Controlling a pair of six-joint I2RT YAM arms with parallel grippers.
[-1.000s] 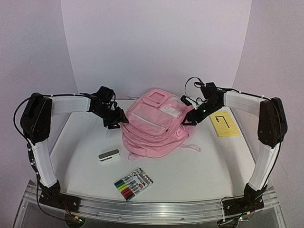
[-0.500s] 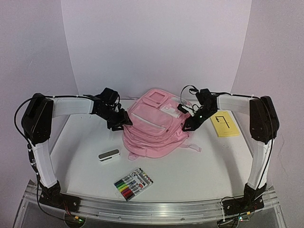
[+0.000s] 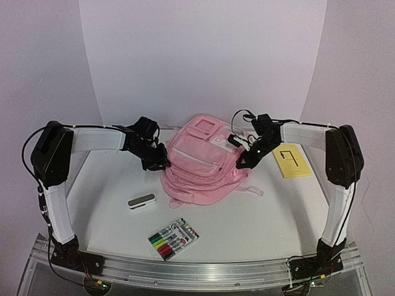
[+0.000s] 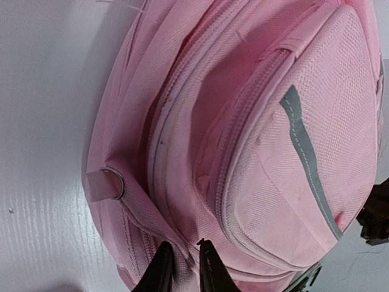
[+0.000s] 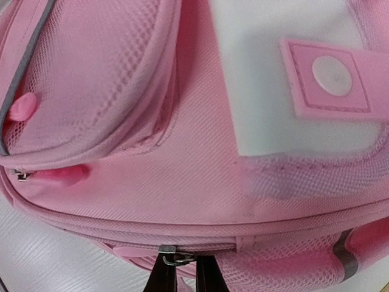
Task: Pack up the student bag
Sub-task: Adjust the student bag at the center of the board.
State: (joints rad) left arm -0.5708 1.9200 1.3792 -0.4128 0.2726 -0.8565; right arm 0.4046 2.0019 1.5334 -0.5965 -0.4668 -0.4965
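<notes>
The student bag lay flat, apparently zipped, on the worktop. Left fingers pinched its side seam; right fingers were closed on a zip pull. Marker pack, white case and yellow booklet lay outside. Judged: opening only, nothing packed.

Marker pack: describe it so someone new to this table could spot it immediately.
Start at the pink backpack in the middle of the white table. Come toward the near edge, past the small white-and-grey block; the marker pack lies flat there, nearest that edge. Nothing else shows a row of coloured pens: green, yellow, red, black.
</notes>
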